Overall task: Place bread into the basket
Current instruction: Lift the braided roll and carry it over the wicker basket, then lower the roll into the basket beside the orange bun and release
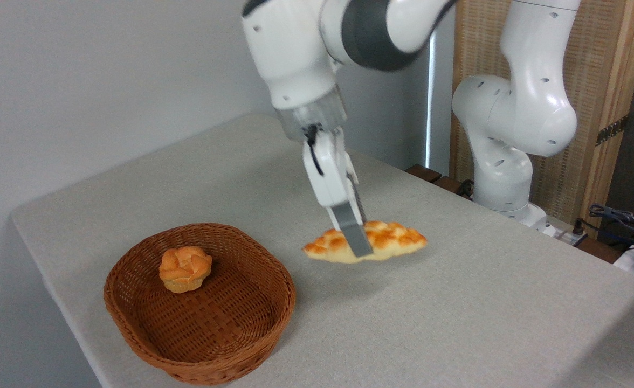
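End effector (359, 241) pinching bread (365, 241) mid-length above tabletop (457, 302), short of basket (198, 318): narrow grip, risk of loaf pivoting, slipping, clipping rim.

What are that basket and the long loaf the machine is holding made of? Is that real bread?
The basket looks like woven wicker, reddish-brown with a slight sheen; the crossing strands and braided rim show clearly. The braided loaf, held in the gripper, is pale yellow with glossy, evenly orange bumps. That uniform shine suggests a plastic or foam replica, though real bread cannot be ruled out.
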Available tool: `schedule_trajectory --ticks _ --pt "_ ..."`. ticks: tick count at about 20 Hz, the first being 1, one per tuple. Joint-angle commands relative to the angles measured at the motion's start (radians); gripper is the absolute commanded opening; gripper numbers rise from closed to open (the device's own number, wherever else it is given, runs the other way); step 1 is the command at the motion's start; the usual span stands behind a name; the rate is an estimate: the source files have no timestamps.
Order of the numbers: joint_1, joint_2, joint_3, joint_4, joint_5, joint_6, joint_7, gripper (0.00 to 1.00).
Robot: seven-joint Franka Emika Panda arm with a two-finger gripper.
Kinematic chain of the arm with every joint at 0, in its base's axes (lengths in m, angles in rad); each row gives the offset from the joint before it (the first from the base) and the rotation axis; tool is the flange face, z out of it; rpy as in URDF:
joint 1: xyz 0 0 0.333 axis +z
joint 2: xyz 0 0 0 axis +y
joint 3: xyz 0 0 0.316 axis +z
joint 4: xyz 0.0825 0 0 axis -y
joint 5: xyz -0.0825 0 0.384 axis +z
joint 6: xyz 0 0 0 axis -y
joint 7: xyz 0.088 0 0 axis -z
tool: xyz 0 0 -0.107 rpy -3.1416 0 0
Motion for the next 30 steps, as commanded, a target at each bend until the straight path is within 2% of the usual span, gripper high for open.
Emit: schedule_trajectory --ticks 1,3,5,8,13,15,18,22,23,24,30 --pt "-0.022 0.107 0.011 0.205 -0.065 -0.079 -0.01 0.54" --pt "-0.022 0.143 0.014 0.274 -0.136 -0.079 -0.131 0.57" --pt "-0.027 0.191 0.013 0.342 -0.14 -0.077 -0.266 0.57" --pt "-0.039 0.255 0.011 0.414 -0.159 -0.071 -0.401 0.57" --pt "-0.041 0.389 0.002 0.567 -0.205 -0.066 -0.521 0.57" --pt "-0.041 0.436 0.0 0.614 -0.211 -0.039 -0.533 0.57" --pt "-0.045 0.473 0.0 0.615 -0.249 0.053 -0.53 0.57" --pt "-0.048 0.538 -0.017 0.615 -0.251 0.158 -0.529 0.57" --pt "-0.048 0.547 -0.021 0.615 -0.251 0.168 -0.529 0.6" --pt "-0.048 0.559 -0.029 0.615 -0.248 0.173 -0.527 0.68" --pt "-0.048 0.565 -0.044 0.614 -0.24 0.165 -0.522 0.78"
